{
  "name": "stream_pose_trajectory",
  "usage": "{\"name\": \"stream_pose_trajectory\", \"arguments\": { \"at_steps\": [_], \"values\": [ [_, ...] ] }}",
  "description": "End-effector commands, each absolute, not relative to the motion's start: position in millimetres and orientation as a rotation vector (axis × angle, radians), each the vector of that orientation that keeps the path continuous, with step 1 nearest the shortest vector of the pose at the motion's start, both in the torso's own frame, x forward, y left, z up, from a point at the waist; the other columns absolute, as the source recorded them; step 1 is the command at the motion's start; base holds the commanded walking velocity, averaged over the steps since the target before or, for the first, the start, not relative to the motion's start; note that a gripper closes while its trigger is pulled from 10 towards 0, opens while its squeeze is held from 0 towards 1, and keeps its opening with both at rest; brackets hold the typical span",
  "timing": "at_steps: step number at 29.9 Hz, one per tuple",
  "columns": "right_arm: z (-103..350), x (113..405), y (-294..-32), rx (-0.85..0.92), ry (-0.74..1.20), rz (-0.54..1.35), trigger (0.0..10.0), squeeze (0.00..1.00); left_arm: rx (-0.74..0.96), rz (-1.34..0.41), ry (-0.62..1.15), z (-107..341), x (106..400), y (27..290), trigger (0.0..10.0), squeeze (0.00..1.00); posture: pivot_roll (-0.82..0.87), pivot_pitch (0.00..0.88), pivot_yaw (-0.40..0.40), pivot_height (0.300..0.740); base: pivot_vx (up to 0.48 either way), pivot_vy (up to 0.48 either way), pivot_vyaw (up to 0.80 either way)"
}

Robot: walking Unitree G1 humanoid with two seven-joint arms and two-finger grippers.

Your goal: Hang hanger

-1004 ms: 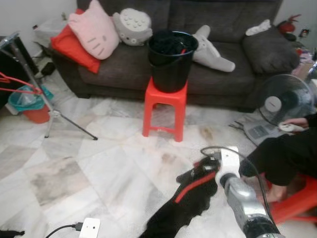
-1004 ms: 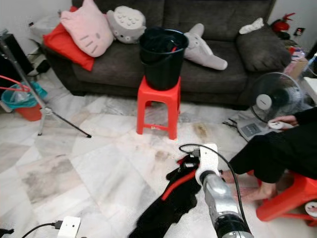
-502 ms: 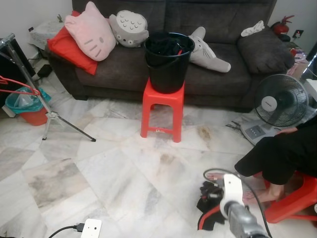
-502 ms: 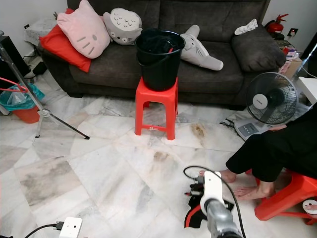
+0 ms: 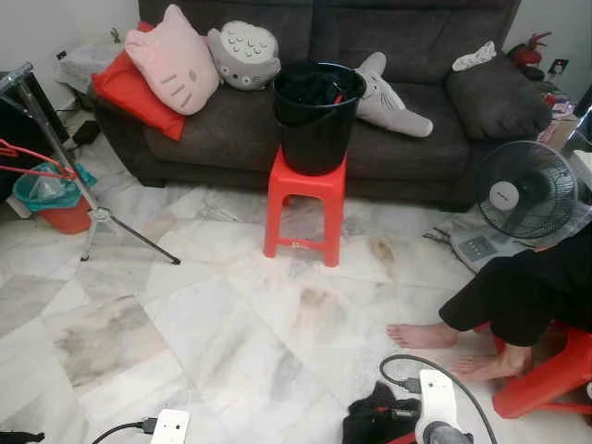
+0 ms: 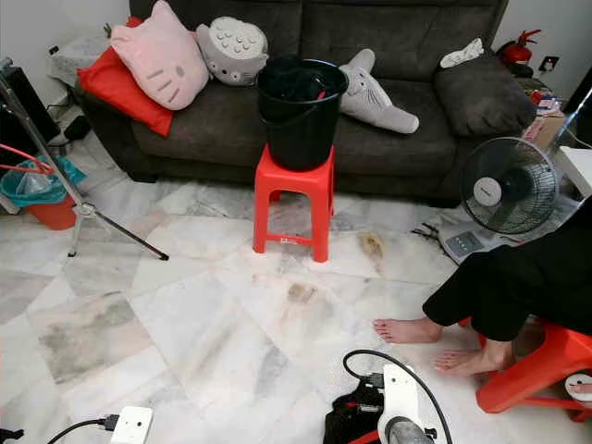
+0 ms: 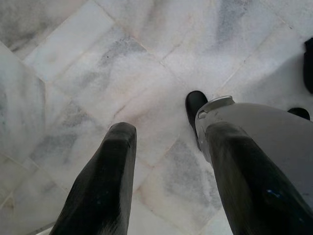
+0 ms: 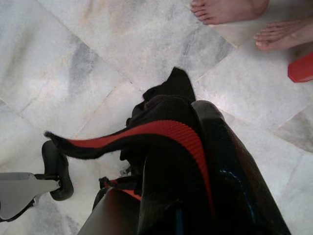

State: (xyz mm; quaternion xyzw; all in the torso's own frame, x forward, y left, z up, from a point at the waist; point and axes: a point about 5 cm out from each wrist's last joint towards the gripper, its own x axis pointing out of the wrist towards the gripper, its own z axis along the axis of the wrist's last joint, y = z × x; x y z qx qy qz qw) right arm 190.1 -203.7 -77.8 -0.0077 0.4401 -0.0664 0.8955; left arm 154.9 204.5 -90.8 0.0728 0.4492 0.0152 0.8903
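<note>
One black-and-red garment (image 8: 166,142) is hanging clamped in the right gripper (image 8: 161,215), low near right, ready for carrying; red hanger (image 5: 32,159) is waiting far left. Left gripper (image 7: 166,166) is idling, fingers apart.

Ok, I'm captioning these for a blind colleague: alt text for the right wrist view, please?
The right claw grips a black garment with a red stripe above a white marble floor. A person's bare feet rest on the tiles beyond it, beside a red stool edge.
</note>
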Motion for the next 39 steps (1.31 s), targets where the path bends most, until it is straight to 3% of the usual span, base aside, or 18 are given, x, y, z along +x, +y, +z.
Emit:
{"name": "stream_pose_trajectory", "arguments": {
  "at_steps": [1,8,14,15,18,25,32,39],
  "values": [
    [-79,186,-210,-0.028,0.910,-0.168,10.0,0.00,0.142,0.038,0.963,-94,147,205,10.0,0.00,-0.01,0.049,-0.014,0.740,0.000,0.000,0.00],
    [-72,190,-229,0.003,0.849,-0.310,10.0,0.00,0.145,0.036,0.962,-95,146,205,10.0,0.00,0.00,0.042,-0.013,0.740,0.000,0.000,0.00],
    [-36,233,-238,-0.050,0.552,-0.326,10.0,0.00,0.145,0.045,0.950,-93,147,207,10.0,0.00,0.01,0.049,-0.013,0.740,0.000,0.000,0.00],
    [-17,251,-235,-0.063,0.413,-0.298,10.0,0.00,0.146,0.051,0.944,-93,148,209,10.0,0.00,0.00,0.055,-0.010,0.740,0.000,0.000,0.00],
    [8,272,-223,-0.079,0.234,-0.222,10.0,0.00,0.153,0.051,0.943,-92,149,210,10.0,0.00,0.00,0.059,-0.008,0.740,0.000,0.000,0.00],
    [76,295,-187,-0.089,-0.162,-0.085,10.0,0.00,0.154,0.053,0.926,-91,151,210,10.0,0.00,0.00,0.084,-0.004,0.740,0.000,0.000,0.00],
    [97,294,-183,-0.101,-0.247,-0.079,10.0,0.00,0.145,0.064,0.930,-92,150,209,10.0,0.00,0.00,0.086,-0.009,0.740,0.000,0.000,0.00],
    [97,290,-183,-0.106,-0.227,-0.087,10.0,0.00,0.145,0.063,0.933,-92,149,208,10.0,0.00,-0.01,0.088,-0.008,0.740,0.000,0.000,0.80]
  ]
}}
